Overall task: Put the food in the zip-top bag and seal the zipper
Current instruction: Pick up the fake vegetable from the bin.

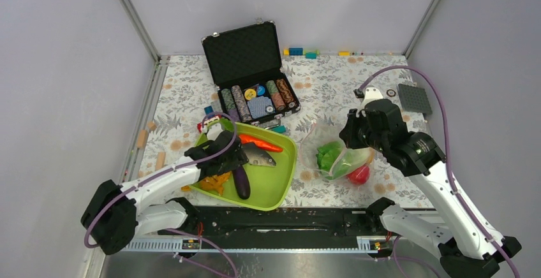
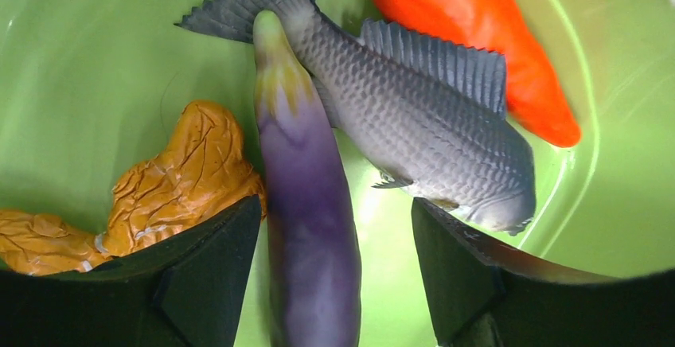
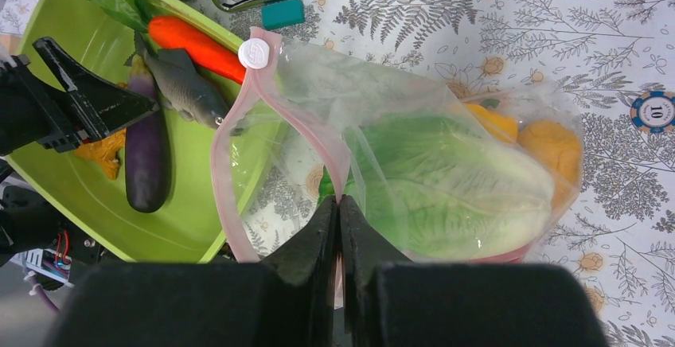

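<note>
In the lime-green tray (image 1: 287,169) lie a purple eggplant (image 2: 310,204), a grey fish (image 2: 422,116), an orange carrot (image 2: 477,37) and a crinkled orange food piece (image 2: 183,172). My left gripper (image 2: 334,275) is open and straddles the eggplant (image 1: 241,182); there is a gap on the fish side. The clear zip-top bag (image 3: 398,108) lies to the right of the tray and holds green lettuce (image 3: 454,180), a yellow pepper (image 3: 493,120), an orange fruit (image 3: 553,148) and a red apple (image 1: 359,175). My right gripper (image 3: 339,204) is shut on the pink zipper (image 3: 275,84), and the bag's mouth gapes toward the tray.
An open black case (image 1: 252,67) of poker chips stands behind the tray. A loose chip (image 3: 647,111) lies right of the bag, and a teal block (image 3: 282,13) sits near the case. A dark square plate (image 1: 415,98) lies at the back right.
</note>
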Controlling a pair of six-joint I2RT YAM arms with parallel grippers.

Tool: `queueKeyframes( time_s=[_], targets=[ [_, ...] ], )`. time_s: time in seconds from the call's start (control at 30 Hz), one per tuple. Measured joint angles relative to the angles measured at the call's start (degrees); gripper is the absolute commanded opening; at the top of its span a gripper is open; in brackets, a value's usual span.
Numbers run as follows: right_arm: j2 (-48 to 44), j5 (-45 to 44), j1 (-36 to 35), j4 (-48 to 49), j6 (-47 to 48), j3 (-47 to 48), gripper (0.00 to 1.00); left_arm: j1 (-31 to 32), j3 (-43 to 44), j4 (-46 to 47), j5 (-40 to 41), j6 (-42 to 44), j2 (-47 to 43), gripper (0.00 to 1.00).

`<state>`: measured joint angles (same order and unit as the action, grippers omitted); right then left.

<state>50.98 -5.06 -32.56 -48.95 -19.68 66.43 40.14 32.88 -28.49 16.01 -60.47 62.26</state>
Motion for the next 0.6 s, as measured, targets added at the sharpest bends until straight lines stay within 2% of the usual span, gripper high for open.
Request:
queueKeyframes(
  time_s=[0.27,0.6],
  targets=[
    [-0.5,-0.5,0.0,0.0,0.0,0.0,0.07,-0.1,-0.6,3.2,-1.1,-1.2,4.7,0.54],
    [-1.1,-2.1,0.0,0.0,0.0,0.0,0.07,-0.1,-0.7,5.1,-2.3,-1.9,7.2,0.22]
  ],
)
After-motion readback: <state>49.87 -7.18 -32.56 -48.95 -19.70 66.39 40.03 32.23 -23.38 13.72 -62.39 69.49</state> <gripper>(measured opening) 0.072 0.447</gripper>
